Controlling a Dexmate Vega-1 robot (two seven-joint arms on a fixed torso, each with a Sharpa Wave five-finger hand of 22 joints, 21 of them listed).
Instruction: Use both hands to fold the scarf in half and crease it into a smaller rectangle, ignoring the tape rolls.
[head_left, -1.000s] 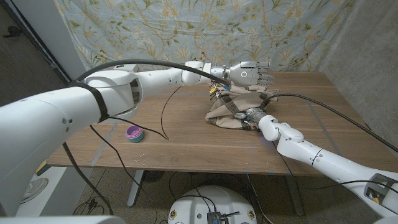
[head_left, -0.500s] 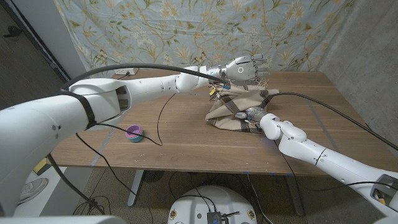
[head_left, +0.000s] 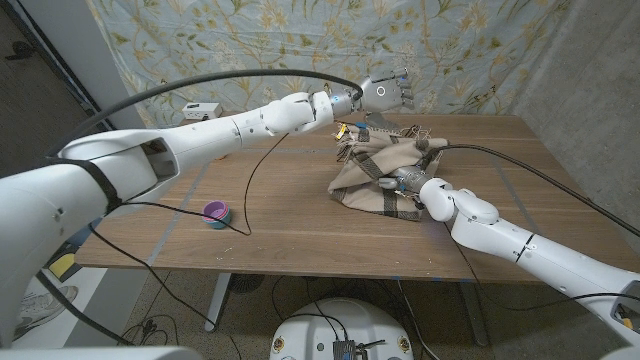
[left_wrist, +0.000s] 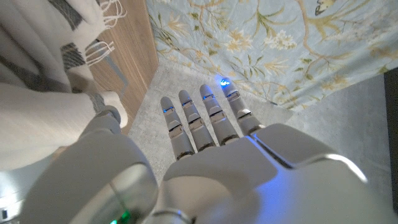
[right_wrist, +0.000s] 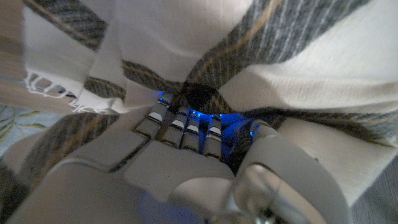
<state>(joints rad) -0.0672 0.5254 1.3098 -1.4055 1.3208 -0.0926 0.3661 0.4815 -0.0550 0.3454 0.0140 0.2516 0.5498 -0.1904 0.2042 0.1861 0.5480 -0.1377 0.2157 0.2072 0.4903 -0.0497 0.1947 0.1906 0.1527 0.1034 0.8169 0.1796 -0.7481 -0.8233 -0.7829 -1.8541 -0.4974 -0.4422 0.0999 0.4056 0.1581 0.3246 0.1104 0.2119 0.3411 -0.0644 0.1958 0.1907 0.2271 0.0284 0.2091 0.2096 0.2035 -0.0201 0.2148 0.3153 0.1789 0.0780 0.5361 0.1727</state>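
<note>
Wooden counter: right hand grips the bunched beige striped scarf; left hand, fingers spread and empty, above the scarf.

A wooden table with a pale metal leg stood on a speckled grey-brown floor, its far edge close to a hanging cloth backdrop printed with yellow and green leafy branches on pale blue. Left of the backdrop the room fell into dark shadow behind a slanting grey post, while a plain grey wall closed the right side. The light was even and soft over the tabletop.
</note>
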